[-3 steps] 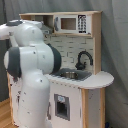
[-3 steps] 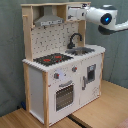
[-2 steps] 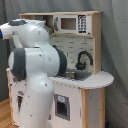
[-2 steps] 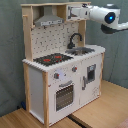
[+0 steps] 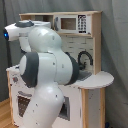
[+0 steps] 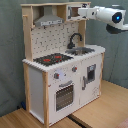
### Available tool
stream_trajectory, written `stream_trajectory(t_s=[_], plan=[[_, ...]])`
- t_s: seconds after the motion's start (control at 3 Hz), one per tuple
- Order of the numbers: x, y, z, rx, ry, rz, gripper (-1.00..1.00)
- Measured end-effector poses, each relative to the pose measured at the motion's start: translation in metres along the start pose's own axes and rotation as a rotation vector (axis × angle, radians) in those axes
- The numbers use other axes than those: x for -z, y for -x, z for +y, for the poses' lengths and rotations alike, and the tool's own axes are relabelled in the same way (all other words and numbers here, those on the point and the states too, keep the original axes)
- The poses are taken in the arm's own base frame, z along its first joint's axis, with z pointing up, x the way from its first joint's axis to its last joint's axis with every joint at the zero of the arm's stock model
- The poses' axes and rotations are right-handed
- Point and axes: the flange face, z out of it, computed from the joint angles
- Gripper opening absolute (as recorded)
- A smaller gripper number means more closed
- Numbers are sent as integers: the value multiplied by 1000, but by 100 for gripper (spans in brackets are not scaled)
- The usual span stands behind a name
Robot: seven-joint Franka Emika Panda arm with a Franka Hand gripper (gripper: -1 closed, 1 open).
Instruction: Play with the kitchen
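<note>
Advanced since the earlier frames toward the second exterior view's right: gripper [image 6: 82,11], now at the top shelf beside the hood [image 6: 49,20] – earlier already at the shelf. Opening of the gripper, and anything held, not to be told; tip in front of the microwave. Behind it, wrist and white forearm level with the shelf, reaching in from the second exterior view's right. In the first exterior view, arm bulk [image 5: 47,75] across most of the front.

The kitchen [image 6: 36,87] upright on the wooden floor in front of a grey curtain, untouched lower down.

Risk, as a judgement: further travel at this height likely to catch the upright or shelf edge – cause, little room between wrist and woodwork. Possible result: a light toy unit shoved or rocked.

Containers:
- sink [image 6: 82,50], under the tap [image 6: 75,39]: a metal pot inside.
- oven door [image 6: 64,95]: shut, contents hidden.
- microwave [image 5: 70,22], on the top shelf: door shut.
- hob [image 6: 52,59]: bare.
</note>
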Motion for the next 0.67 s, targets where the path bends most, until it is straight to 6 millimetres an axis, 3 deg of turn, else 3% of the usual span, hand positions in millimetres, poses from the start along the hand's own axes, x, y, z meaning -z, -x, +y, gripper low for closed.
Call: stream_trajectory(t_s=[0.33,0.67], plan=[[-11,15,-26,-9,-9,4,100],[-41,21,-54,-14,-35,22,100]])
